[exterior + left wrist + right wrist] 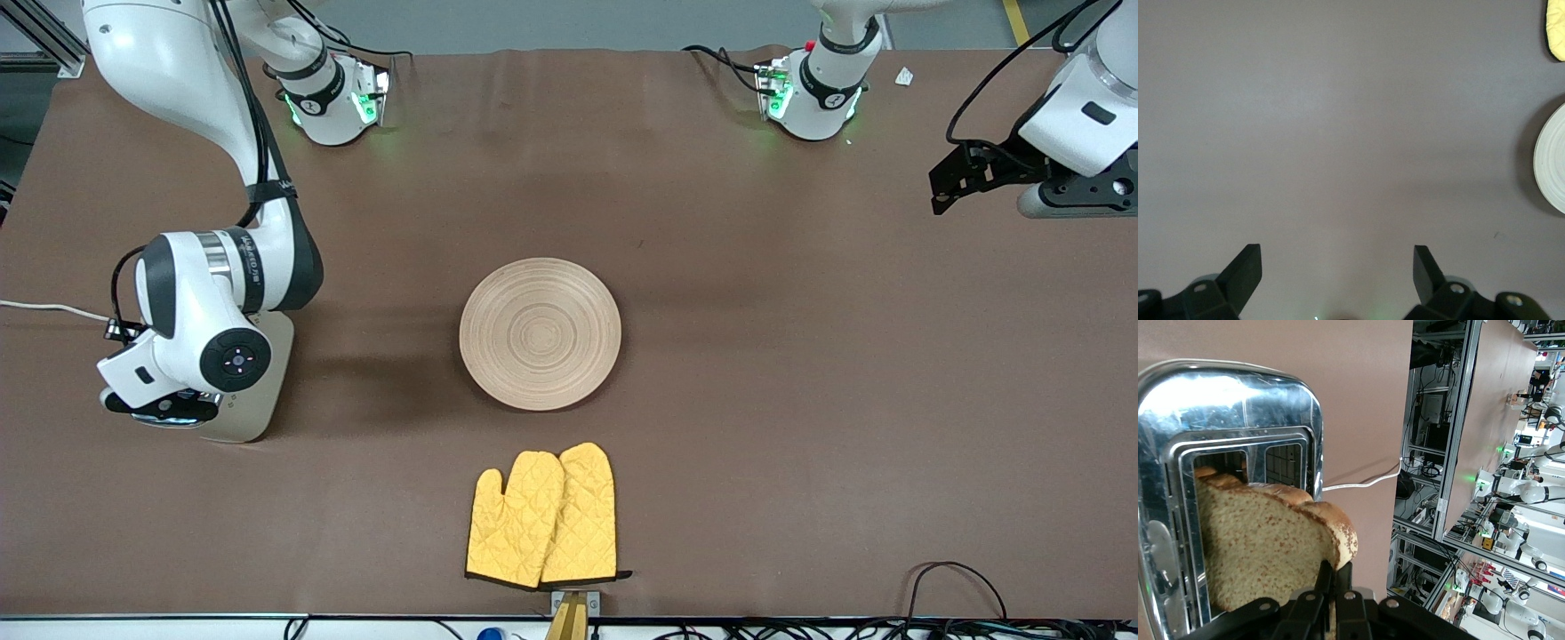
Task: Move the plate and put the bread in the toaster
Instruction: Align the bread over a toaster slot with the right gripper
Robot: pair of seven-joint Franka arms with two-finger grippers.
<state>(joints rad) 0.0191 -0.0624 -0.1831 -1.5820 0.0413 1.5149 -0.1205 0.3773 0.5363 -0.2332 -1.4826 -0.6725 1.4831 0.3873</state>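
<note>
The pale wooden plate (540, 333) lies bare at the table's middle. The cream toaster (260, 391) stands toward the right arm's end, mostly covered by the right arm's hand. In the right wrist view its chrome top (1238, 400) shows both slots. My right gripper (1336, 570) is shut on the crust edge of the brown bread (1265, 540). The slice stands on edge over a slot, its leading edge at the slot's mouth. My left gripper (956, 182) waits open and empty above bare table at the left arm's end, its fingers (1248, 263) wide apart.
A pair of yellow oven mitts (542, 520) lies nearer the front camera than the plate. The toaster's white cord (44, 308) runs off the table's edge at the right arm's end. The plate's rim (1551, 160) and a mitt (1557, 27) show in the left wrist view.
</note>
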